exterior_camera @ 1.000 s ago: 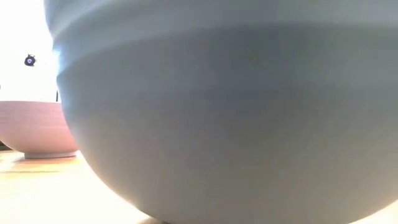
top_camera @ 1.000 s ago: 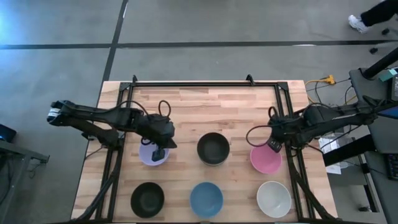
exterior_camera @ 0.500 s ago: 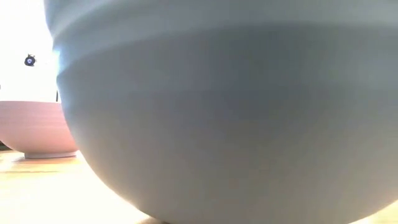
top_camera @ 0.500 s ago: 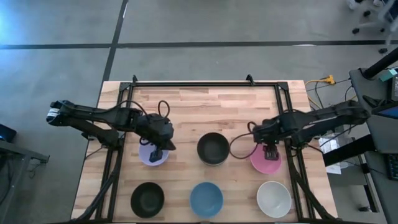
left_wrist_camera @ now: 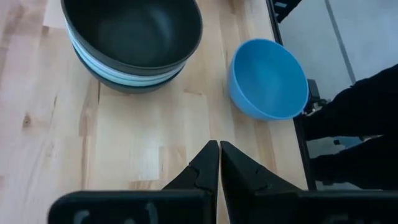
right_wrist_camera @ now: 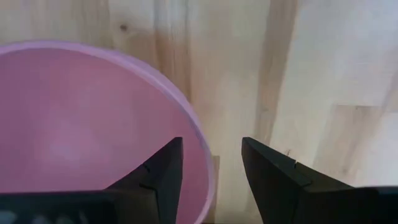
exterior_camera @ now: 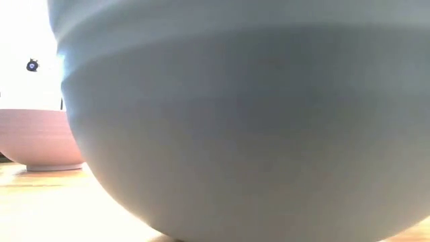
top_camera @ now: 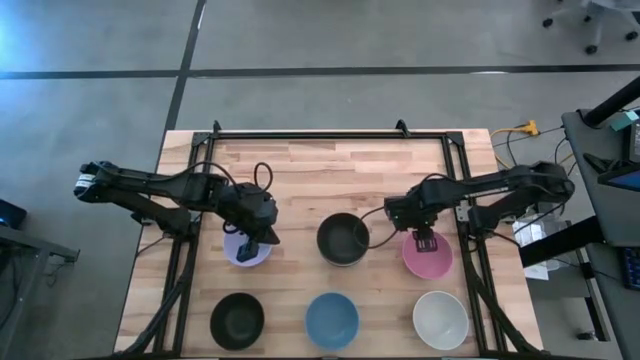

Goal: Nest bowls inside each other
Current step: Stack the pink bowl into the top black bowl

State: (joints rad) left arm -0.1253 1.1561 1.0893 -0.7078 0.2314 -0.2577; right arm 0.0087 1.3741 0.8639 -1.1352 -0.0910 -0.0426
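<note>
Currently, status by item:

Right gripper [top_camera: 425, 241]: it is hovering over the pink bowl [top_camera: 428, 256], at that bowl's 11 o'clock rim. Its fingers are standing parted with nothing between them; the right wrist view shows one finger inside the rim and one outside, so the pink wall is lying in the gap.

Change noted: a second ago this gripper was sitting off the bowl's 12 o'clock edge, nearer the table's right rail; it has been travelling inward toward the black bowl stack [top_camera: 343, 238] and settling over the rim.

Meaning for task: in my judgement the right arm is lining up a rim pinch on the pink bowl, and a lift onto another bowl would follow. No grasp is made yet.

Left gripper [top_camera: 252, 243]: it is hanging over the lavender bowl [top_camera: 246, 248], position unchanged across the interval. Fingers are pressed together, holding nothing.

Other bowls: the front row is lying at the table's 6 o'clock side, holding a black bowl [top_camera: 238, 320], a blue bowl [top_camera: 332, 320] and a white bowl [top_camera: 440, 319], all well apart.

Progress: only the centre stack is showing nesting; five bowls are sitting single.

Table [top_camera: 330, 175]: bare wood toward 12 o'clock.
</note>
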